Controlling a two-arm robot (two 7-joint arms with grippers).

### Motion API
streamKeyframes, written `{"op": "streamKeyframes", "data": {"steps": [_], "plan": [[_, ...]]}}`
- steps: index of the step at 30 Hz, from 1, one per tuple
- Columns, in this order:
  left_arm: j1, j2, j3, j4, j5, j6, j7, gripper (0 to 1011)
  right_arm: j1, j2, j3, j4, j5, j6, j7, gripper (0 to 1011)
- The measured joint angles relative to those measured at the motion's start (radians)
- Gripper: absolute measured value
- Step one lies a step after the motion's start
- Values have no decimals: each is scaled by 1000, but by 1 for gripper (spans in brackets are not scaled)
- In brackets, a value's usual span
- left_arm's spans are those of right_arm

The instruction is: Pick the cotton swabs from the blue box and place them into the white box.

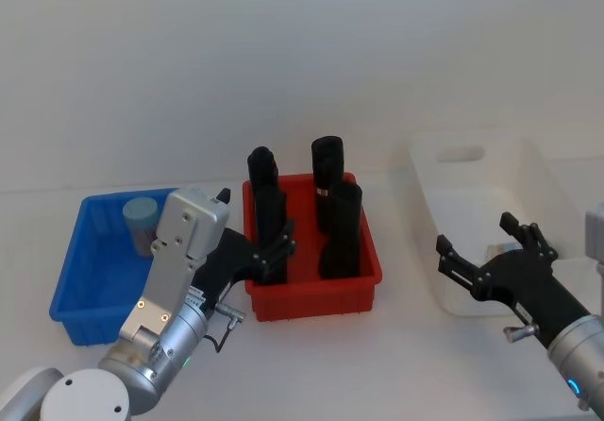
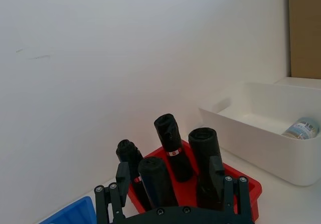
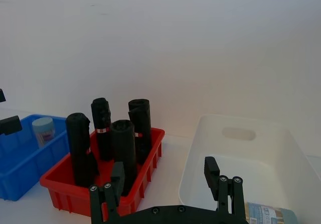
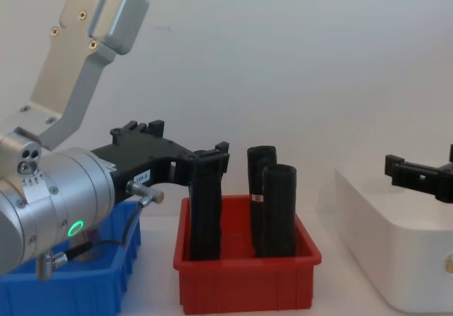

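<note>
One tub of cotton swabs [image 1: 142,225] stands upright in the far part of the blue box [image 1: 75,279] at the left. Another tub of cotton swabs [image 2: 302,128] lies on its side inside the white box [image 1: 422,204] at the right. My left gripper [image 1: 281,251] hangs open and empty by the red bin's near-left corner, to the right of the blue box. Over the near end of the white box, my right gripper [image 1: 477,237] is open too, with nothing between its fingers, and the lying tub [image 3: 271,215] is just below it.
A red bin [image 1: 311,300] sits between the two boxes and holds several tall black blocks [image 1: 327,166]. A white wall runs close behind the table. Bare tabletop lies in front of the bins.
</note>
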Motion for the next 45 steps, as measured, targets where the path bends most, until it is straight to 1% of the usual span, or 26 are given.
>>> {"op": "streamKeyframes", "data": {"steps": [9,13,19,20,22,25,28,29,31,35,36,37,41,42,44,45], "plan": [[0,0,0,0,0,0,0,1004,34,-5,2,35,-19,9,45,1002],[0,0,0,0,0,0,0,1004,55,-10,2,57,-28,14,76,1002],[0,0,0,0,0,0,0,1004,101,-24,-1,106,-48,19,134,1002],[0,0,0,0,0,0,0,1004,116,-29,-3,124,-54,19,149,1001],[0,0,0,0,0,0,0,1004,130,-35,-5,140,-60,19,163,1001],[0,0,0,0,0,0,0,1004,170,-52,-10,186,-73,17,194,1001],[0,0,0,0,0,0,0,1004,195,-63,-14,221,-83,14,213,1002],[0,0,0,0,0,0,0,1004,214,-71,-17,244,-88,11,222,1002],[0,0,0,0,0,0,0,1004,231,-79,-19,266,-95,7,233,1002],[0,0,0,0,0,0,0,1004,282,-101,-26,334,-111,-5,259,1002],[0,0,0,0,0,0,0,1004,282,-101,-26,334,-111,-5,259,1002],[0,0,0,0,0,0,0,1004,300,-110,-28,354,-116,-10,267,1002],[0,0,0,0,0,0,0,1004,345,-130,-35,421,-131,-25,290,1002],[0,0,0,0,0,0,0,1004,345,-130,-35,421,-131,-25,290,1001],[0,0,0,0,0,0,0,1004,373,-142,-40,462,-141,-36,305,1001],[0,0,0,0,0,0,0,1004,380,-145,-41,471,-143,-38,309,1001]]}}
